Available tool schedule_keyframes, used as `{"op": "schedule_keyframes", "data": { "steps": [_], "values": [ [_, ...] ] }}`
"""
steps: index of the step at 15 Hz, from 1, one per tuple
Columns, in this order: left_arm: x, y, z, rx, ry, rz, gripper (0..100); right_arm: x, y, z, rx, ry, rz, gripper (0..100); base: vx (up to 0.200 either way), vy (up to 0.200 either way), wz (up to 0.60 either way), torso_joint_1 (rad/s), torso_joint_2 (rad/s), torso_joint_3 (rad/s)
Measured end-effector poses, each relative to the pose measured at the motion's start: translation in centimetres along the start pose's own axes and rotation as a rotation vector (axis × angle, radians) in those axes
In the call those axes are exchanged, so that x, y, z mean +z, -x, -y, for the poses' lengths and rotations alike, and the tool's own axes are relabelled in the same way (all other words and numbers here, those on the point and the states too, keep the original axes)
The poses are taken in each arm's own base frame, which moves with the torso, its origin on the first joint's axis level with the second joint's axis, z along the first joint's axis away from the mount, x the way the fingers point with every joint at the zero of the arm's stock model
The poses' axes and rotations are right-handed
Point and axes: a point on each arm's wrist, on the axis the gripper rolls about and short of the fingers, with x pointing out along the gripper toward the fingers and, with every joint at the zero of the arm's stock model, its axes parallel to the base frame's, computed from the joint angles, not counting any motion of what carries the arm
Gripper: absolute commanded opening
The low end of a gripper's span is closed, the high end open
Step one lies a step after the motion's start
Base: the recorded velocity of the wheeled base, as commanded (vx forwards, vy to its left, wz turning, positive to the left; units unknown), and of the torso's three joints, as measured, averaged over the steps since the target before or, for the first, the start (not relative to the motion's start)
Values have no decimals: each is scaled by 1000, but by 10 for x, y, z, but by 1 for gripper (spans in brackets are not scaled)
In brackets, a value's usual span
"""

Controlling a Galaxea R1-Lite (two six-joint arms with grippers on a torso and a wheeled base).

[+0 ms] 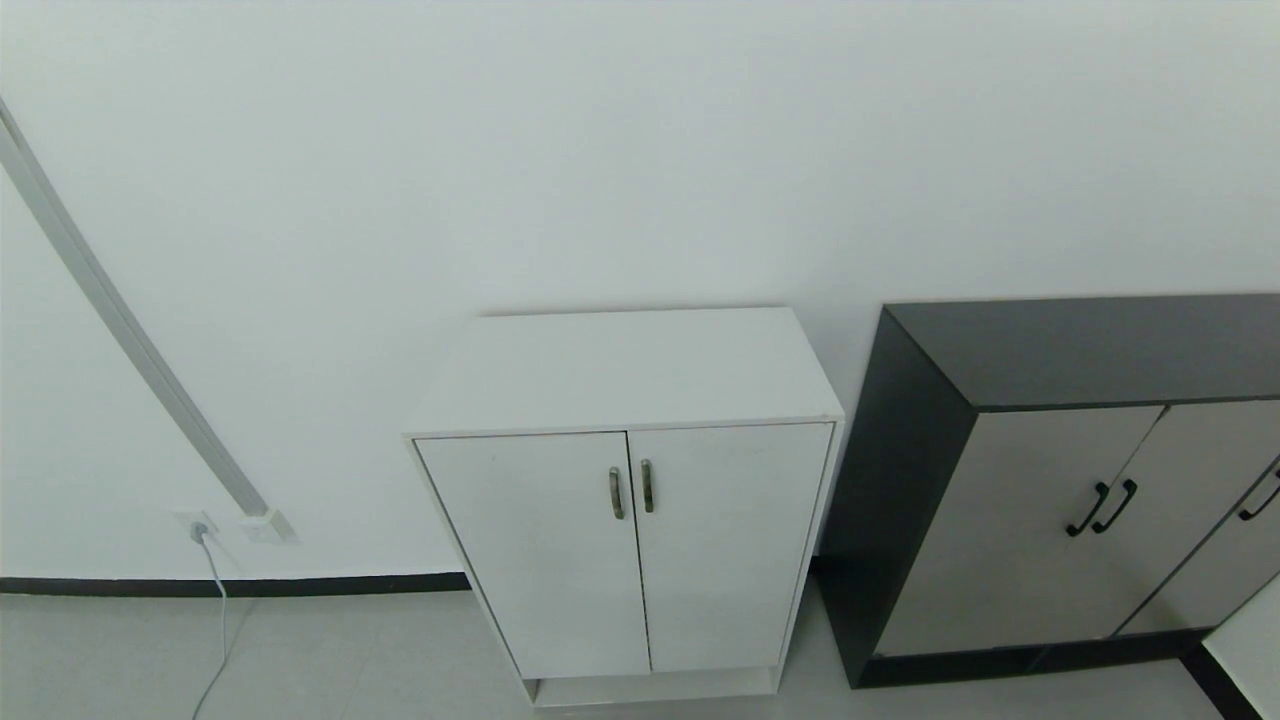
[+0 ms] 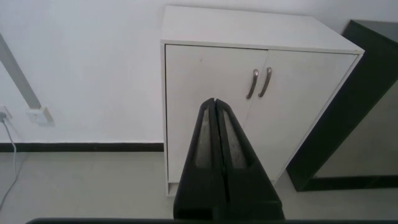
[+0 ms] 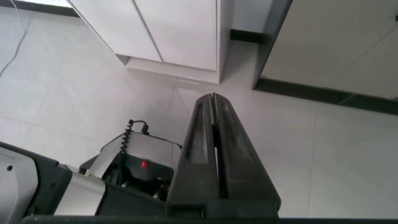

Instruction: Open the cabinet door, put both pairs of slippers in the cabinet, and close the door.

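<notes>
Wall point(image 1: 600, 150) behind; dark cabinet point(image 1: 1050, 500) just right of white cabinet point(image 1: 620, 370), doors shut. Left gripper point(image 2: 215, 106), fingers together, faces those doors, well apart. Right gripper point(image 3: 214, 99), fingers together, over floor point(image 3: 348, 155) near white cabinet's base.

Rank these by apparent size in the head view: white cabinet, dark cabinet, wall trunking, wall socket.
Joint largest: white cabinet and dark cabinet, alike; the dark one is cropped.
Then wall trunking.
Smallest: wall socket.
</notes>
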Motion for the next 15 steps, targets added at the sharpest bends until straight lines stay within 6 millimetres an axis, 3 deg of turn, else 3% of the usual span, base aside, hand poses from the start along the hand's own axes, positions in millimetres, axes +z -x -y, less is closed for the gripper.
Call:
{"op": "schedule_keyframes", "data": {
  "steps": [5,9,15],
  "values": [
    [0,0,0,0,0,0,0,-3,4,1,-94,60,27,0,0,0,0,0,0,0],
    [0,0,0,1,0,0,0,-6,7,-1,-63,-4,47,0,0,0,0,0,0,0],
    [0,0,0,1,0,0,0,-16,25,-5,-147,16,300,0,0,0,0,0,0,0]
  ]
}}
